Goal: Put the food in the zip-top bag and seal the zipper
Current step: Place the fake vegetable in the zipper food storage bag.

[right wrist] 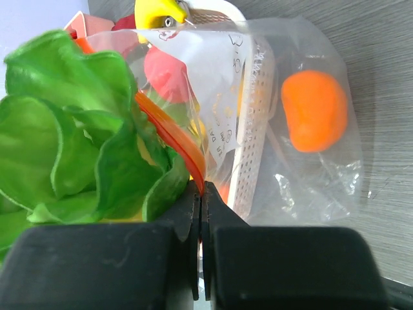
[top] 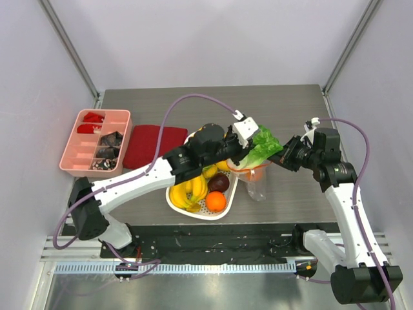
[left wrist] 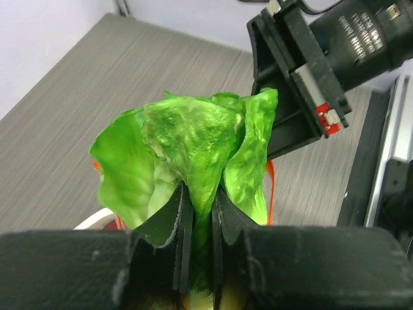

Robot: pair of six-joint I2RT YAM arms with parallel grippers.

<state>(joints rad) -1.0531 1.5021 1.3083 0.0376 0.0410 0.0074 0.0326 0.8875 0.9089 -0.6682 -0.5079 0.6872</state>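
Note:
My left gripper [top: 248, 143] is shut on the leafy green cabbage [top: 263, 147], also seen in the left wrist view [left wrist: 193, 148], and holds it over the mouth of the clear zip-top bag [top: 256, 184]. My right gripper [top: 284, 157] is shut on the bag's red-orange zipper strip [right wrist: 174, 139] and holds the mouth edge up. An orange fruit [right wrist: 314, 111] lies inside the bag [right wrist: 322, 174]. Bananas [top: 192, 189], a dark purple fruit [top: 219, 182] and an orange [top: 216, 201] sit in the white basket [top: 179, 205].
A dark red cloth [top: 153, 145] lies behind the basket. A pink compartment tray [top: 95, 142] with small red and dark items stands at the left. The table's near edge runs just in front of the basket.

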